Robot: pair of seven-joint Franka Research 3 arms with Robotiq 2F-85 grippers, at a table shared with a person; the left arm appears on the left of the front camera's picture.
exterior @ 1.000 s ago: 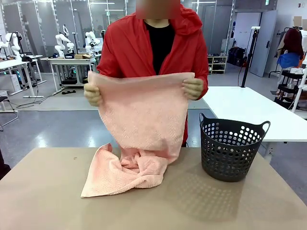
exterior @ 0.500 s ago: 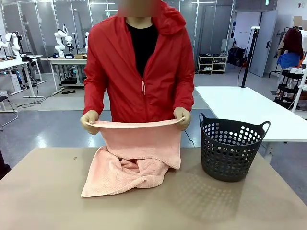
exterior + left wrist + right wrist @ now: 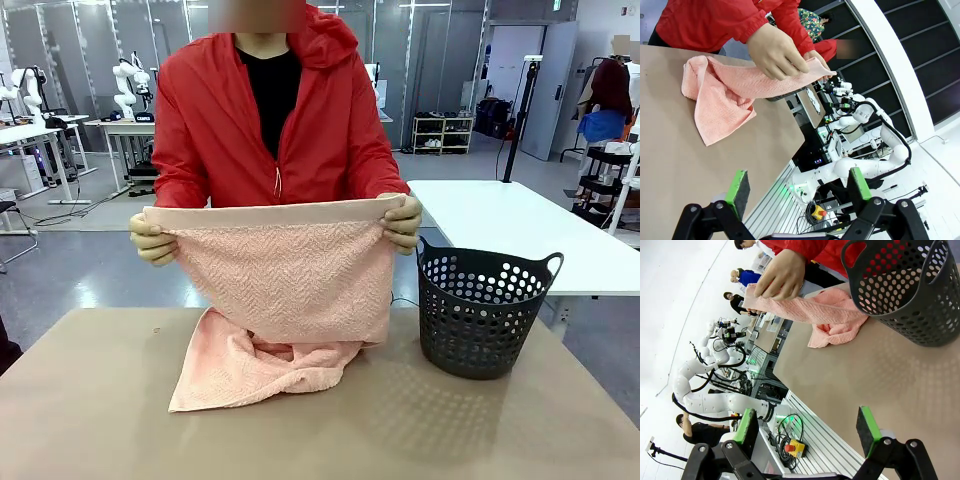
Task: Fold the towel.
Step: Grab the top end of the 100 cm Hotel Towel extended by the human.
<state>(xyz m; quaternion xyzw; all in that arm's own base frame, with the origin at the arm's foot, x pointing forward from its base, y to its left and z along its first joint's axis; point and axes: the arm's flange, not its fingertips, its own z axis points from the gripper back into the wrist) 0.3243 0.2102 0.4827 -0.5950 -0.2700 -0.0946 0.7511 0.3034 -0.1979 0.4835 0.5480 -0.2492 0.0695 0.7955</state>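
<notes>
Both the left gripper and right gripper gape empty while a person holds the towel stretched.

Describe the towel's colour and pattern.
Towel: pale salmon pink, herringbone zigzag texture, plain hem band; clearest in front view.

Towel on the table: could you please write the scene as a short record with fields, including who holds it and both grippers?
towel: top hem stretched in the air, lower part bunched on the table
holder: person's hands, one at each top corner
basket: upright on the table, beside the towel
left gripper: open, holding nothing
right gripper: open, holding nothing
</notes>
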